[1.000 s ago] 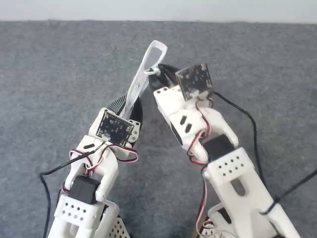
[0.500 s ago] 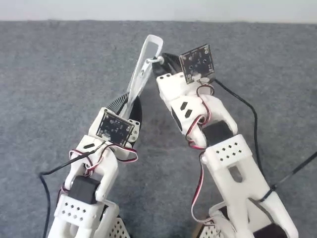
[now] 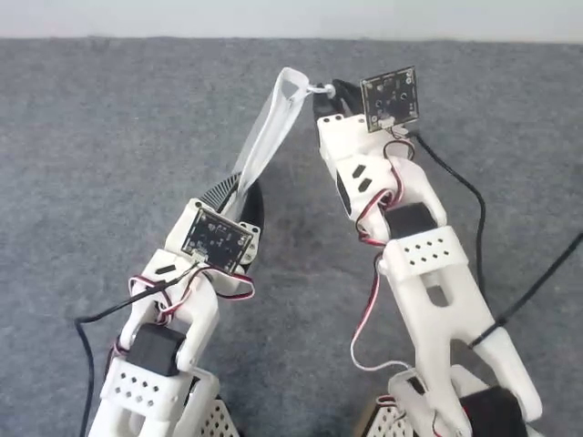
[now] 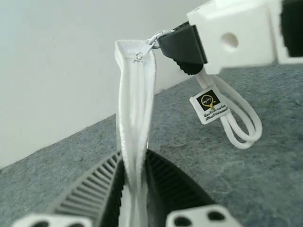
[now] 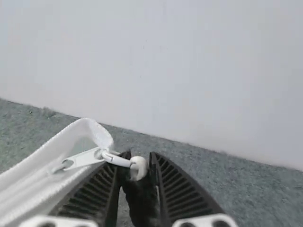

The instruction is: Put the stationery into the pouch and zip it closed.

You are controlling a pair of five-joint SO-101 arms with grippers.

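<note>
lifted clear of the carpet [image 3: 109,137] between the two arms: a white pouch [image 3: 264,137], stretched taut on a slant. pinched at its lower end by the left gripper [image 4: 135,182], jaws closed on the zip edge. caught at its upper end by the right gripper [image 5: 137,179], jaws closed on the white bead at the end of the zip pull [image 5: 87,158], with the slider sitting right at the pouch's top corner. dangling under the right gripper: a white cord loop [image 4: 239,125] with a small tag [image 4: 208,105].

looks zipped along the whole visible length, so probably at or near the last step. no telling what lies inside: flat and thin from here, nothing bulging.

likely very light, soft and limp. hanging straight only because of the pull from both ends, and bound to fold or sag once either end goes slack. best gripped on the zip tape, the stiffest part, as the left gripper has it; the thin side fabric would just bunch and slide. small, smooth pull and bead: easy to lose from between the jaws, so tug along the line of the zip, never across it. not fragile, though a hard sideways yank could twist the slider or drag the tape out of the lower grip.
</note>
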